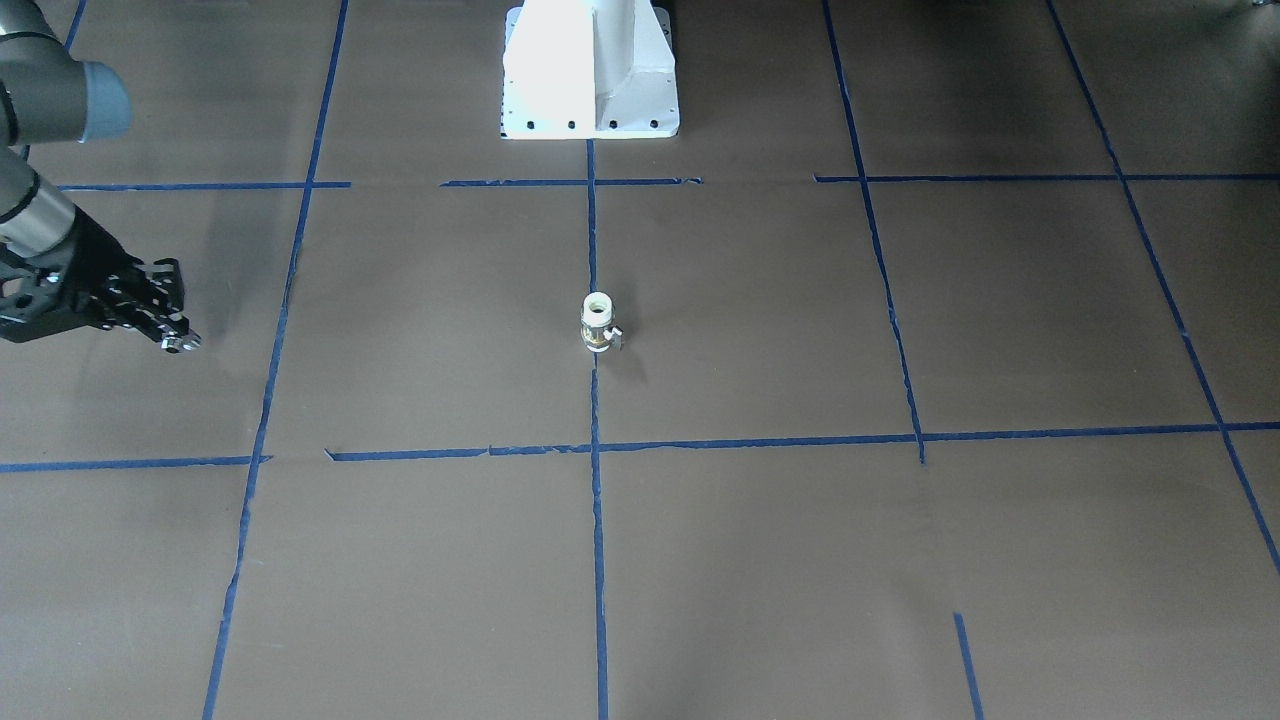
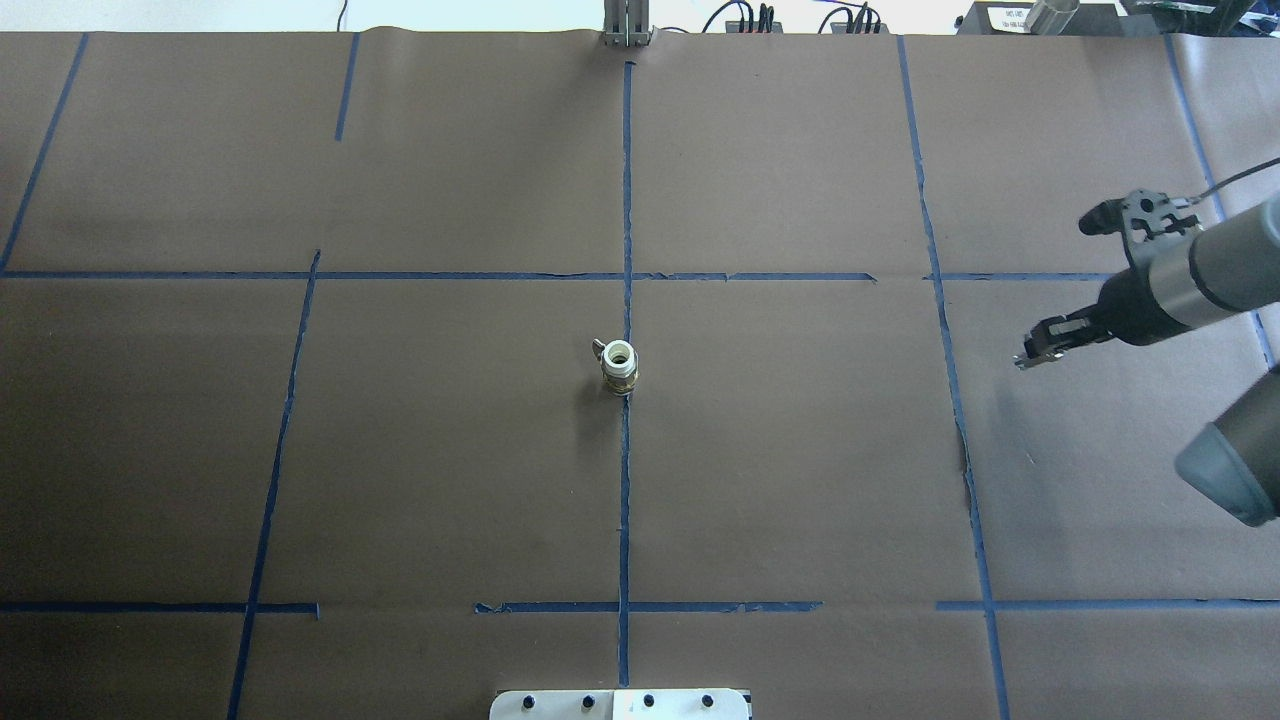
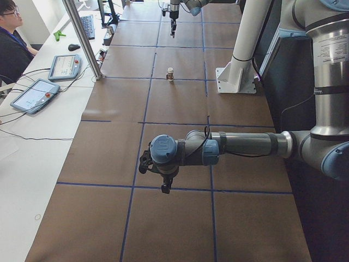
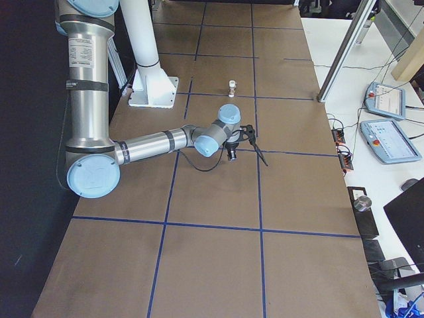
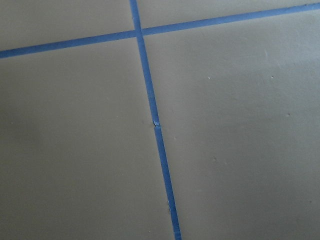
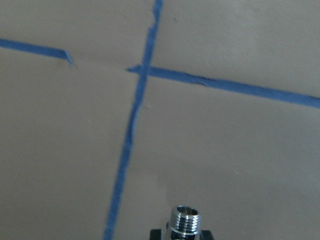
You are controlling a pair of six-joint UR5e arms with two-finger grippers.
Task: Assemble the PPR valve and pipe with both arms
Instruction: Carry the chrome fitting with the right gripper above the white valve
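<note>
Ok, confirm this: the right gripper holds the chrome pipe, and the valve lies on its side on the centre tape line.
Wrong on one point: the valve stands upright, not on its side; the front-facing view shows it. The right gripper does hold the chrome pipe.

Brown-papered desk [image 1: 760, 560], gridded with blue tape [image 1: 597, 560]. Standing upright at frame centre, on the middle tape line: PPR valve [image 1: 598, 322]. Bolted down at top centre: white pedestal [image 1: 590, 70].
</note>
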